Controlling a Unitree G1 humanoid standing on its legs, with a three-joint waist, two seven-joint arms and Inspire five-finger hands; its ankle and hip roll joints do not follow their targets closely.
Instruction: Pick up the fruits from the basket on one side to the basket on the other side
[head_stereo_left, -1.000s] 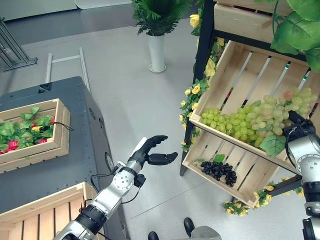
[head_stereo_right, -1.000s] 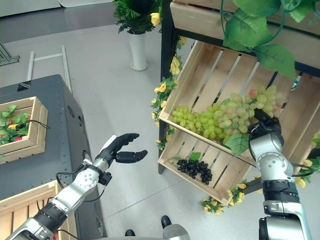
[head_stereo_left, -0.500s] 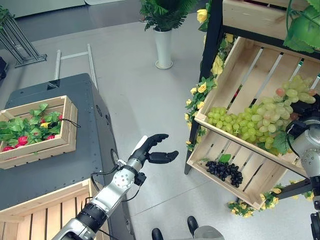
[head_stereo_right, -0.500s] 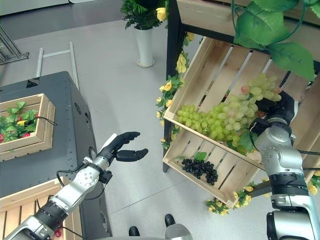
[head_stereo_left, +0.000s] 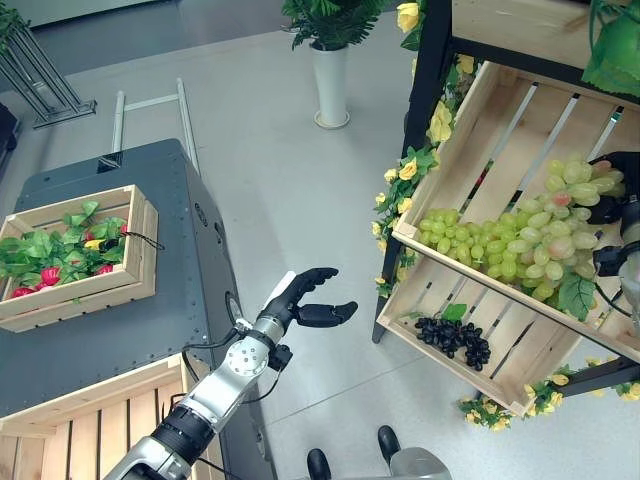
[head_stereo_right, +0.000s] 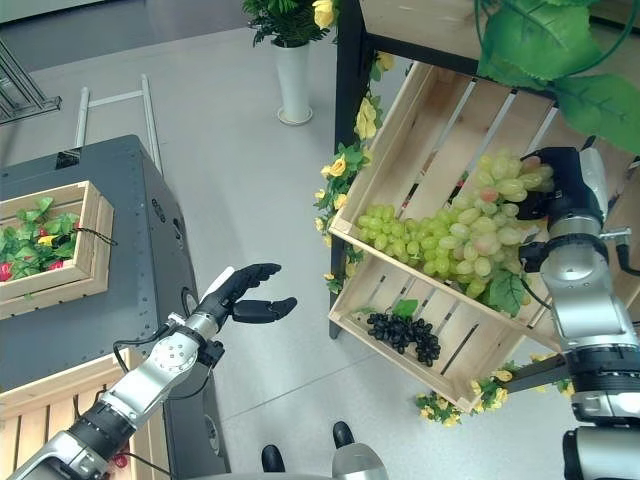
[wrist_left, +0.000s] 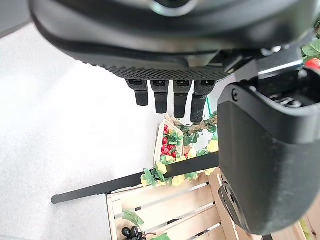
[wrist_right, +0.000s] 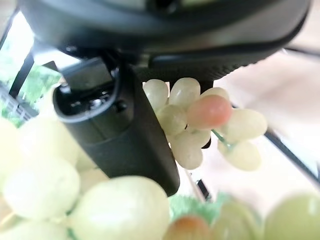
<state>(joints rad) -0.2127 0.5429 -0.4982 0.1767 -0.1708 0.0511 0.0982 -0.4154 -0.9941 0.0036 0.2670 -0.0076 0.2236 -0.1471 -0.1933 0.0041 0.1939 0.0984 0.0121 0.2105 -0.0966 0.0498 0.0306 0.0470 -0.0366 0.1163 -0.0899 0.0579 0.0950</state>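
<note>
One bunch: the green grapes lay in the upper crate.
Right hand: clasped round them.
Left hand: loosely open, empty.
Meaning: no lift.

The grapes are pale yellow-green with a few pink-blushed berries and one green leaf, lying in a light slatted wooden crate, while the bunch in the lower crate at 6 o'clock of them is near black. Both hands, left and right, are black on silver-grey arms. The cabinet is dark grey, its small crate holding green leaves and red fruit, and yellow flowers trim the black shelf frame.
</note>
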